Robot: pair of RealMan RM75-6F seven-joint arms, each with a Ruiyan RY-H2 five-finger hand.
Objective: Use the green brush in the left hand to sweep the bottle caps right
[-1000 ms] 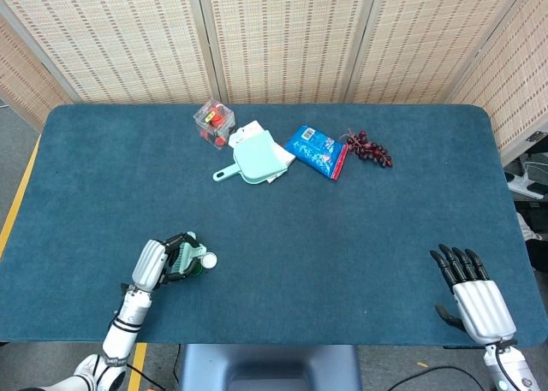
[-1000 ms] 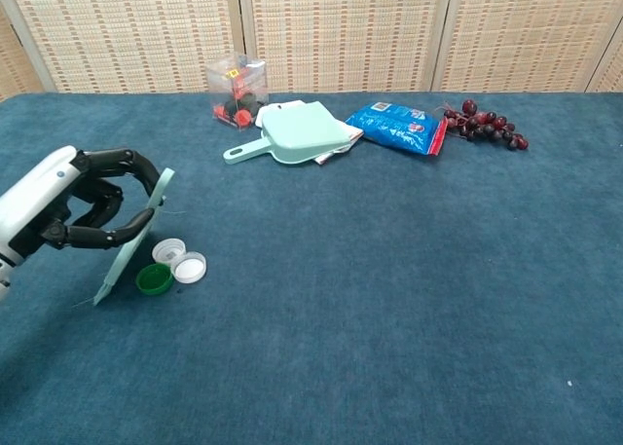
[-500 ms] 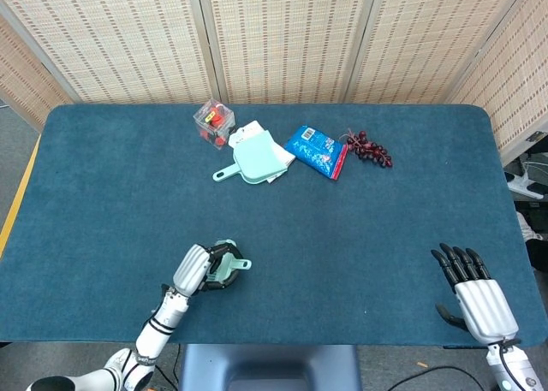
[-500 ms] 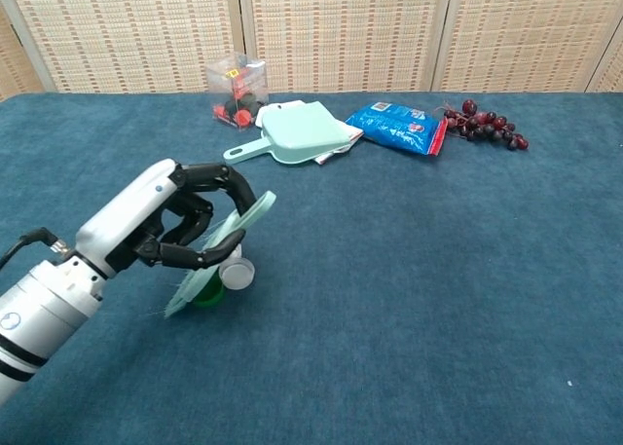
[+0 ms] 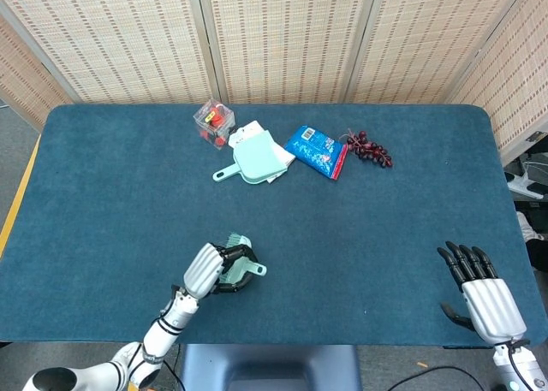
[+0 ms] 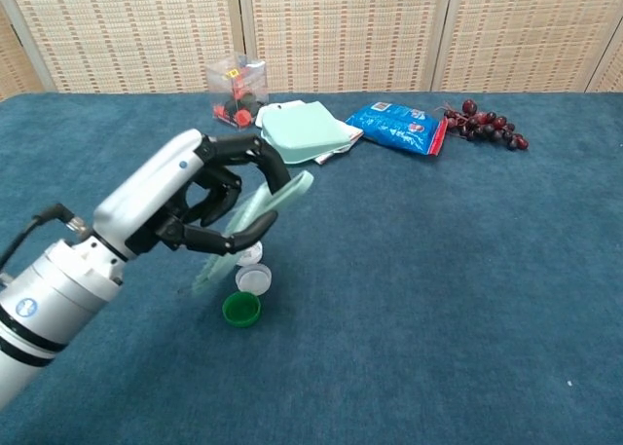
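- No writing can be read: the blue snack bag (image 6: 396, 126) shows a round red, white and blue logo, and the clear box (image 6: 237, 91) has a yellow-and-red label, both too small to make out.
- The left hand (image 6: 200, 203) has its fingers curled around the green brush (image 6: 255, 227), which tilts with its upper end toward 1 o'clock and its bristle end low toward 7 o'clock in the chest view.
- Just below the brush lie the bottle caps: a white cap (image 6: 255, 278), another white one partly hidden behind it, and a green cap (image 6: 240, 309) at 7 o'clock from the white one, touching or nearly so. Whether the bristles touch the caps cannot be told.
- In the head view the left hand (image 5: 208, 269) sits near the table's near edge, at about 7 o'clock from the table's middle.
- The right hand (image 5: 484, 293) hovers at the near right corner, fingers straight and slightly spread, holding nothing.
- At 12 o'clock, near the far edge of the blue table (image 5: 385, 237), stand the clear box, a pale green dustpan (image 5: 255, 158) over white paper, the snack bag and dark grapes (image 5: 369, 148).
- Bare cloth stretches from the caps toward 3 o'clock as far as the right hand.
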